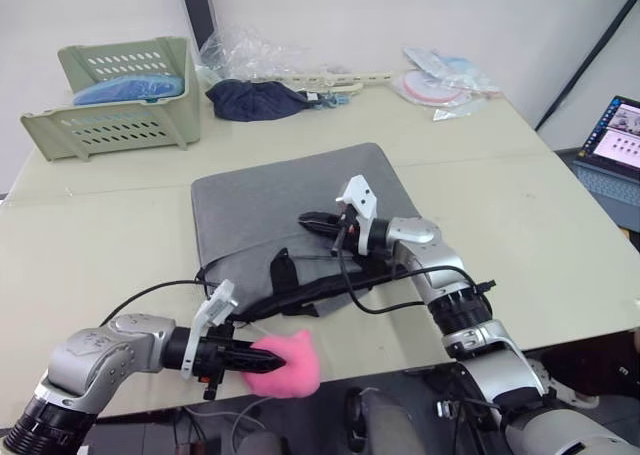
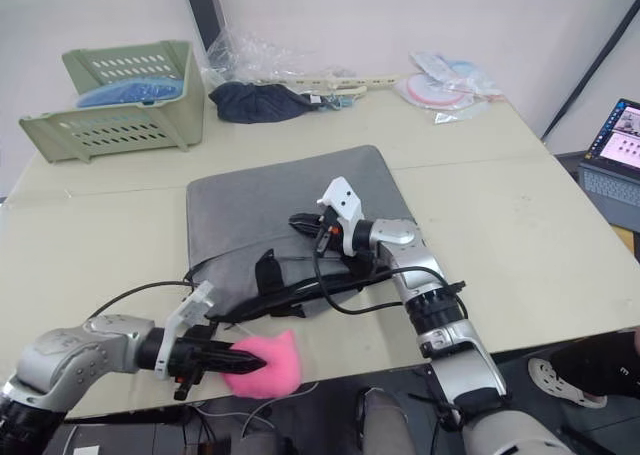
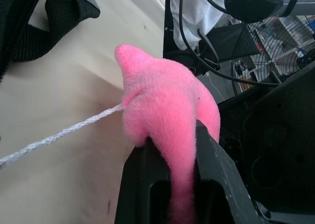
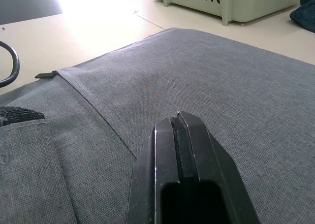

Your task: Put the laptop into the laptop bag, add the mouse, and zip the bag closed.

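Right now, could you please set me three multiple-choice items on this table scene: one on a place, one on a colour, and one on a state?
1. Where does the laptop bag lie?
A. Flat on the table
B. In the green basket
C. On the floor

2. What colour is the fuzzy lump in the left hand?
A. Blue
B. Pink
C. Yellow

3. How are the right hand fingers?
A. Wide open
B. Shut on a strap
C. Shut on nothing

Answers:
1 A, the bag rests flat mid-table.
2 B, the left wrist view shows pink plush clamped between the fingers.
3 C, the right wrist view shows the fingers pressed together above the fabric.
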### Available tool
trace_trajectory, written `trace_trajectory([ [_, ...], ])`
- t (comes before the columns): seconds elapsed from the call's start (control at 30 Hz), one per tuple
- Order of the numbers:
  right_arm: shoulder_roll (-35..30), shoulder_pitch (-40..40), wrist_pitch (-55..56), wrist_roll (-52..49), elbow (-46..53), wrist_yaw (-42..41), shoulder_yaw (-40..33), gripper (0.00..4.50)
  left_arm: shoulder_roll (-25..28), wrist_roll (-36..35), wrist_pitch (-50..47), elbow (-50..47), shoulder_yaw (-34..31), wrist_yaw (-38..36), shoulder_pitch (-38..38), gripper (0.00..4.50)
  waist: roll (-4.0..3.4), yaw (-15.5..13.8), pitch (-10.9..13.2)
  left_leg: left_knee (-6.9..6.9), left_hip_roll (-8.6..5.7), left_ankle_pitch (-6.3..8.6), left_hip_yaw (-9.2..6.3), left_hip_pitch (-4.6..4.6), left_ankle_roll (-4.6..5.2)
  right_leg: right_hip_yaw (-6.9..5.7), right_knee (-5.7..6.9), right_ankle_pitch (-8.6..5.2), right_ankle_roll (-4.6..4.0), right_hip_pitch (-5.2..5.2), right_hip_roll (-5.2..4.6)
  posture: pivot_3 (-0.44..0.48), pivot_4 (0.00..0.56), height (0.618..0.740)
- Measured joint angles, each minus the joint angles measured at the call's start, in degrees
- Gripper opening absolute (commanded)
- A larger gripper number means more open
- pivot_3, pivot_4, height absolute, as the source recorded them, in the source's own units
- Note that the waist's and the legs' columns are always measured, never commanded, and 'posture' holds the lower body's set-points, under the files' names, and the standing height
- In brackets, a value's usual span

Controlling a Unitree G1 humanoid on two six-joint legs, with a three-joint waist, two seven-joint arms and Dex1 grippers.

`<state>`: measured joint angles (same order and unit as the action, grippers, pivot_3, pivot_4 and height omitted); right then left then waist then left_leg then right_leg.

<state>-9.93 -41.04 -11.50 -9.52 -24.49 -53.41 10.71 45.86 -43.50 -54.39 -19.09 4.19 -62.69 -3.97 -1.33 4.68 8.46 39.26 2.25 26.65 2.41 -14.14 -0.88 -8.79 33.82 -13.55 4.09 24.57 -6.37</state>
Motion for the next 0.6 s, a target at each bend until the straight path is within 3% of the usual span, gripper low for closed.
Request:
trace_trajectory([
  [0.33, 0.0, -0.1, 0.0, 0.0, 0.0, 0.1, 0.0, 0.0, -0.7, 0.9, -0.3, 0.4, 1.8, -0.2, -1.8, 0.02, -0.02, -0.1, 0.0, 0.0, -0.01, 0.0, -0.07, -0.02, 0.0, -0.02, -0.01, 0.0, 0.0, 0.0, -0.05, 0.0, 0.15, 0.74],
  [0.6, 0.4, 0.0, 0.0, 0.0, 0.1, 0.3, 0.0, 0.0, 0.3, -2.5, -0.9, -1.9, -4.8, 0.3, 3.9, 0.02, -0.08, 0.1, 0.0, 0.0, 0.37, 0.02, -0.15, -0.06, -0.04, -0.1, -0.05, -0.01, -0.01, 0.01, -0.17, 0.0, 0.15, 0.74],
])
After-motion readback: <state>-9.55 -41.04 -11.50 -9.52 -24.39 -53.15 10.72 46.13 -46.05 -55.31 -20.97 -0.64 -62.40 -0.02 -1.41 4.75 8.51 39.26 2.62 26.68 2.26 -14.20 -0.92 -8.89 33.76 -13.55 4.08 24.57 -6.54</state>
